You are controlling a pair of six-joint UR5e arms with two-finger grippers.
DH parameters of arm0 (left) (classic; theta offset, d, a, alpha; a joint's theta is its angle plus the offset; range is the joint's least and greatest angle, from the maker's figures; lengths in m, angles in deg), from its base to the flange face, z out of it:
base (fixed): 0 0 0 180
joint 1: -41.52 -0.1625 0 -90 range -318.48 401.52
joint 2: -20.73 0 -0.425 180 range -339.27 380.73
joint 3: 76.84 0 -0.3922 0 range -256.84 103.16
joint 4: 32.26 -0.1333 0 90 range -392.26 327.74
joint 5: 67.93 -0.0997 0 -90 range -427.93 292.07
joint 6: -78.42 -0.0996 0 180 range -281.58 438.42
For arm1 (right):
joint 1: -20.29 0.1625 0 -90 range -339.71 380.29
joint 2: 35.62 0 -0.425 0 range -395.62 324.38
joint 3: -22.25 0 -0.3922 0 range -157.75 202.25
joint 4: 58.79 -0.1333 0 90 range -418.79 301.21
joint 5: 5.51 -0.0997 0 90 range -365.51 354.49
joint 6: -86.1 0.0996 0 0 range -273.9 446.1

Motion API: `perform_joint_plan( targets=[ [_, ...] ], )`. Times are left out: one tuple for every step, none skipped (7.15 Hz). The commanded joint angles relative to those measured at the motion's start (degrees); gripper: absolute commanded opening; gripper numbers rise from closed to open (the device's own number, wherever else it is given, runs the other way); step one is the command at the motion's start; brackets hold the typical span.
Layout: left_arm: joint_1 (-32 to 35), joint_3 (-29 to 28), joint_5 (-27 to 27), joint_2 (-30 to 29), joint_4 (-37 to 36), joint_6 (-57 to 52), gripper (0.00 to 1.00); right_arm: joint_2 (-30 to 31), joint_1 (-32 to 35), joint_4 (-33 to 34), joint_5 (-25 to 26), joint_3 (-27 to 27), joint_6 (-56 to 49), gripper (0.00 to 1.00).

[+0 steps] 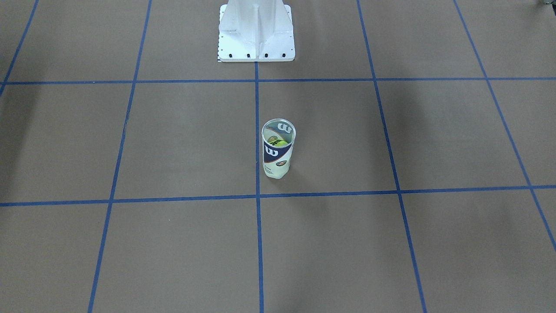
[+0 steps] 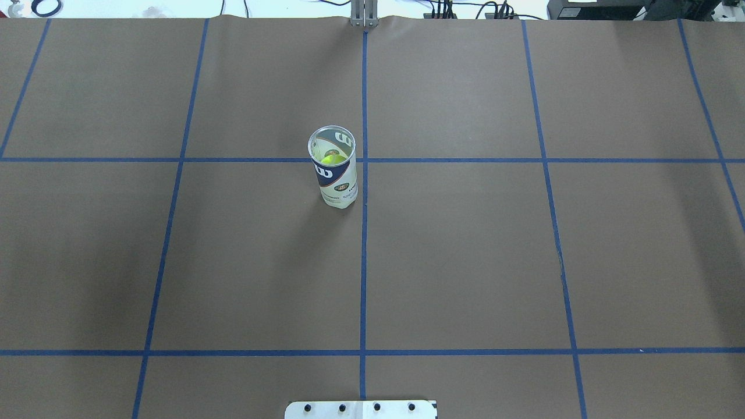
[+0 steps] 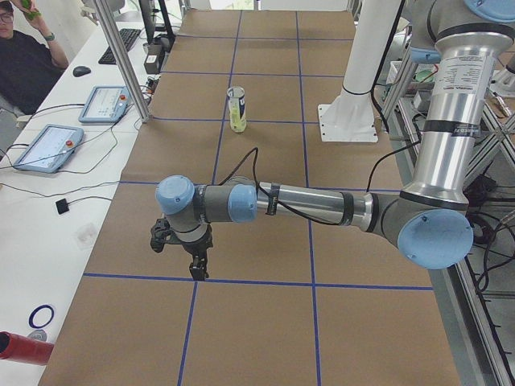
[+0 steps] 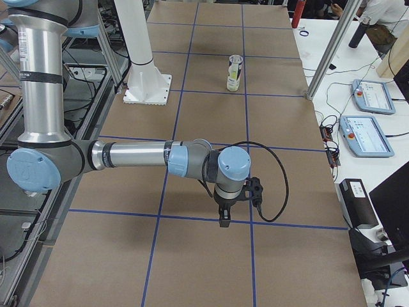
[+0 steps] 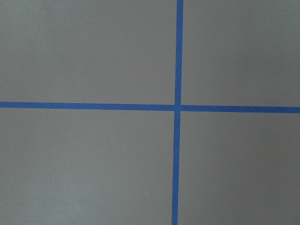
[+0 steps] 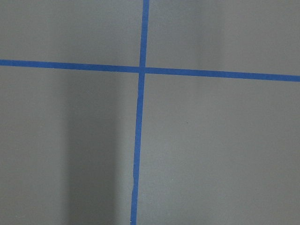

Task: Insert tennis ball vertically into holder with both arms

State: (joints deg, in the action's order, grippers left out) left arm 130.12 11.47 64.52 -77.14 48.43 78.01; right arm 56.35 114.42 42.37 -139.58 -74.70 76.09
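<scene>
Brown paper (image 1: 173,139) gridded with blue tape (image 1: 256,108) covers the table as I watch from my remote station. The white pedestal (image 1: 256,39) stands at the robot's edge of it. The holder (image 1: 278,150) stands upright, open end up, out in front of the pedestal and well apart from it. It sits just to the robot's left of the tape line running out from the pedestal's middle. A yellow-green ball (image 1: 280,142) shows inside it through the open mouth and the clear wall, above the navy band with the white "W". The left arm (image 3: 306,205) stretches away from the pedestal towards the table's left end with its forearm about level. The left gripper (image 3: 195,272) points down over the paper, well apart from the pedestal. Seen only from the side, I cannot tell whether its fingers are spread or closed. The right arm (image 4: 134,155) mirrors this on the pedestal's other side. The right gripper (image 4: 225,220) hangs fingers-down over a tape line, and its state I likewise cannot tell. Both wrist cameras look down on bare paper and a tape crossing. Across the table from the pedestal, on a white bench, lie two tablets (image 3: 48,147), with a seated person (image 3: 24,60) beside them.
</scene>
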Motion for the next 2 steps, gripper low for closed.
perform_joint_plan(
  targets=[
    [0.00,-0.08,0.00,0.04,0.00,-0.12,1.00,-0.30,0.00,0.00,0.04,0.00,0.00,1.00],
    [0.00,-0.08,0.00,0.04,0.00,-0.12,1.00,-0.47,0.00,0.00,0.04,0.00,0.08,1.00]
  ],
)
